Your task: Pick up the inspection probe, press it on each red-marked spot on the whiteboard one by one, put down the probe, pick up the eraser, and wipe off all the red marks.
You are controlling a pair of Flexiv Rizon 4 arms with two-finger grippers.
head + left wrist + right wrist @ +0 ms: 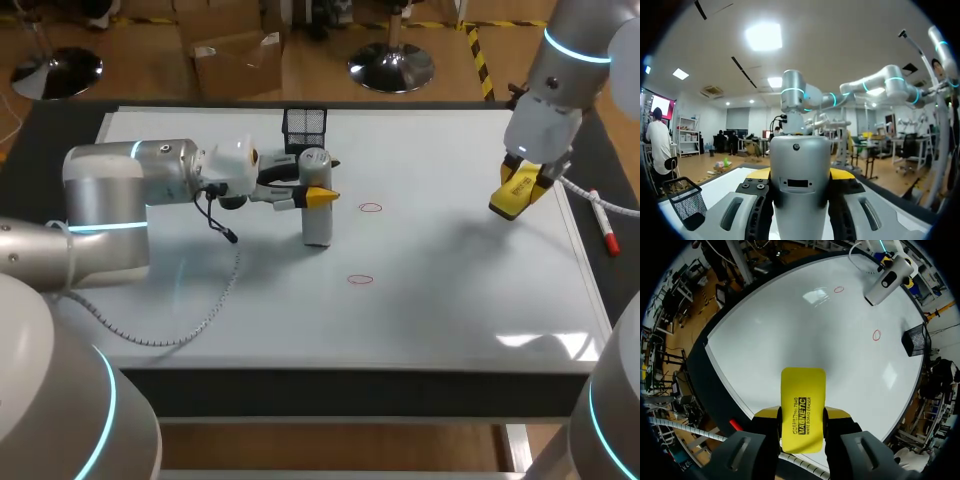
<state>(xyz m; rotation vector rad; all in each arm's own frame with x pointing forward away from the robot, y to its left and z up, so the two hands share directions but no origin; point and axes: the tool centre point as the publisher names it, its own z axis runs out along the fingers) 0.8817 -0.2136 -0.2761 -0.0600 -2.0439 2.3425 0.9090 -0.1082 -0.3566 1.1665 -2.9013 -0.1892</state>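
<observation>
Two red marks show on your whiteboard (450, 290): the farther mark (371, 208) near the inspection probe (317, 225), the nearer mark (360, 279) before it. Your left gripper (318, 196) clamps the upright probe. Your right gripper (801, 416) grips the yellow eraser (802, 390) above the board's right side.

One whiteboard (450, 300), two red marks (371, 208) (360, 279), one probe (316, 215), one eraser (515, 195), one mesh basket (304, 124), one red marker pen (605, 225).

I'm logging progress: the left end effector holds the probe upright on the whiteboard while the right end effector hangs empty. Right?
Not quite: the right end effector is not empty; it grips the yellow eraser, as the right wrist view shows. The rest stands.
</observation>
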